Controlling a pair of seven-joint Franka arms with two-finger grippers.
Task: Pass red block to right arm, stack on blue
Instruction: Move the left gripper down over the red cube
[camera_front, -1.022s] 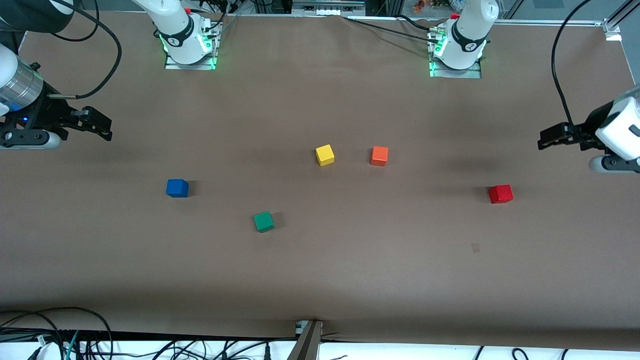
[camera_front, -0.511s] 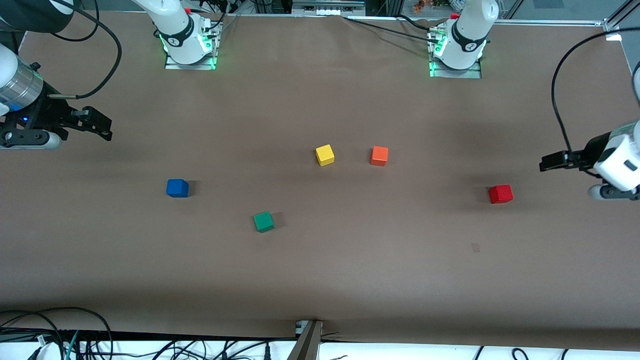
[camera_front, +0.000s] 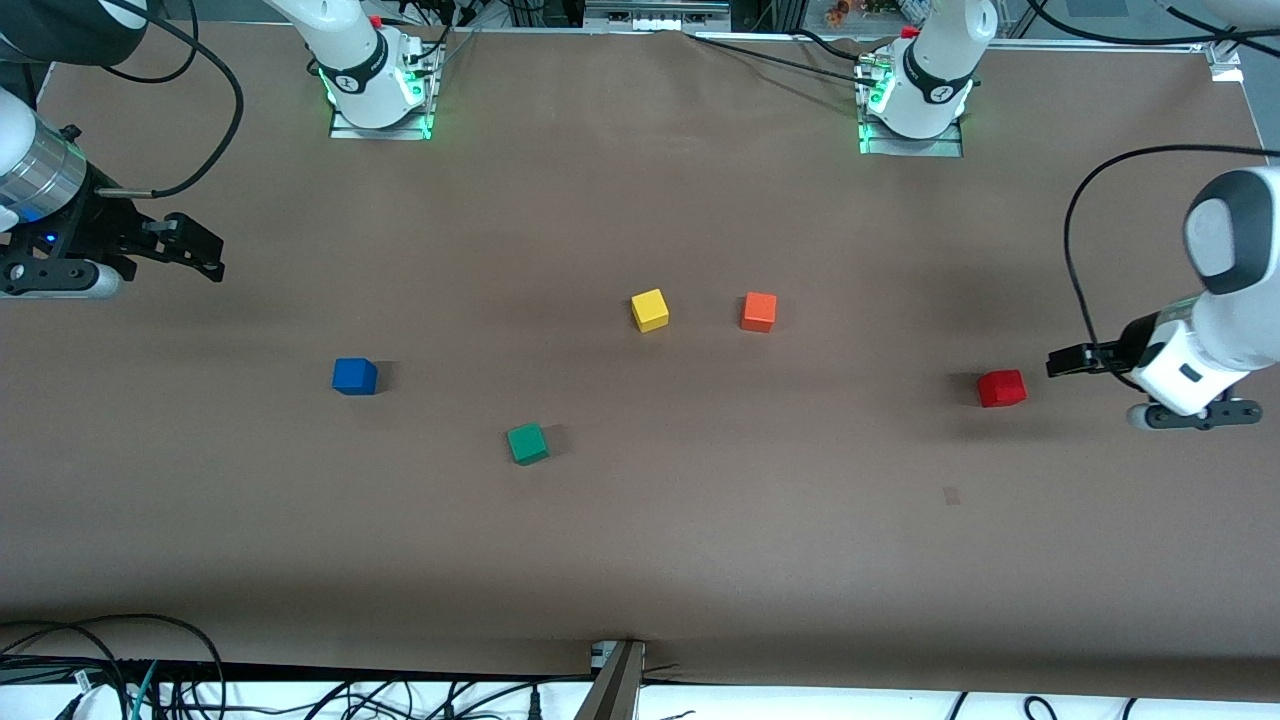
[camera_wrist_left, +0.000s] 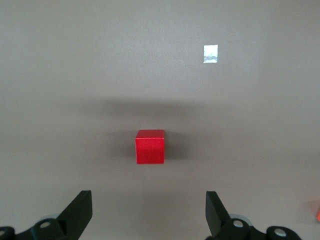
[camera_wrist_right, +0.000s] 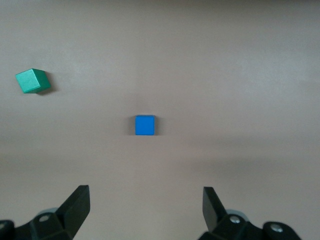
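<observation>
Two claws are recorded, both with fingers spread wide and nothing held between them. The left claw (camera_front: 1062, 362) is found in the air over the worktop (camera_front: 640, 540) at the left arm's end, close to the red block (camera_front: 1001, 388) but apart from it. In the left wrist view the two black fingers (camera_wrist_left: 80, 212) are seen well apart, and the red block (camera_wrist_left: 150, 146) is centred between their lines, resting flat on the worktop with no contact made. A small pale patch (camera_wrist_left: 211, 53) is noted on the worktop surface near the block.

The right claw (camera_front: 195, 250) is found over the worktop at the right arm's end, where the right arm waits. Its fingers (camera_wrist_right: 77, 207) are likewise seen apart in the right wrist view, with the blue block (camera_wrist_right: 145, 125) lying on the worktop in line with the gap, well clear of them. The blue block (camera_front: 354, 376) is recorded as sitting alone, with nothing stacked upon it.

A green block (camera_front: 527, 443) is noted nearer to the front camera than the blue block, turned at an angle. A yellow block (camera_front: 650, 310) and an orange block (camera_front: 758, 312) are recorded near the middle of the worktop, beside one another and apart.
</observation>
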